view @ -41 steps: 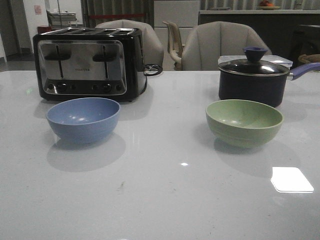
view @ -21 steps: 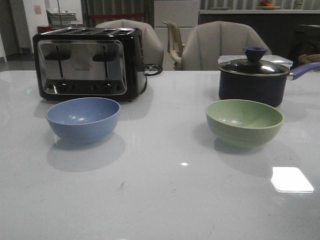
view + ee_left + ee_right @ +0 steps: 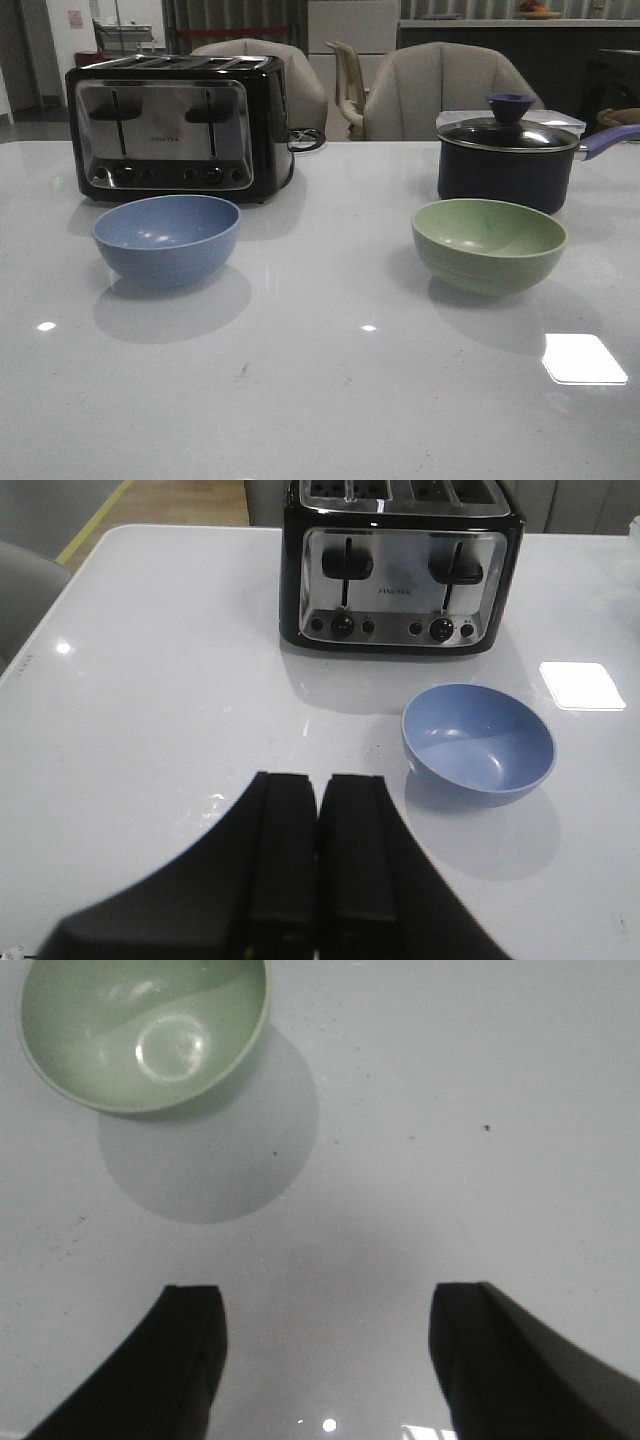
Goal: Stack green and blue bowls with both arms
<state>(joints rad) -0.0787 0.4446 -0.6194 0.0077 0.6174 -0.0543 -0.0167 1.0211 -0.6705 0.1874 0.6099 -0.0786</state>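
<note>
The blue bowl [image 3: 166,238] sits upright and empty on the white table at the left, in front of the toaster. It also shows in the left wrist view [image 3: 478,740]. The green bowl [image 3: 488,243] sits upright and empty at the right, in front of the saucepan, and shows in the right wrist view [image 3: 145,1032]. Neither arm shows in the front view. My left gripper [image 3: 318,785] is shut and empty, above the table, apart from the blue bowl. My right gripper [image 3: 325,1305] is open and empty, above bare table, apart from the green bowl.
A black and chrome toaster [image 3: 178,125] stands at the back left, also in the left wrist view [image 3: 400,565]. A dark navy lidded saucepan [image 3: 512,160] stands at the back right, its handle pointing right. Chairs stand behind the table's far edge.
The bowls have not moved. A small light reflection has appeared on the table left of the blue bowl.
</note>
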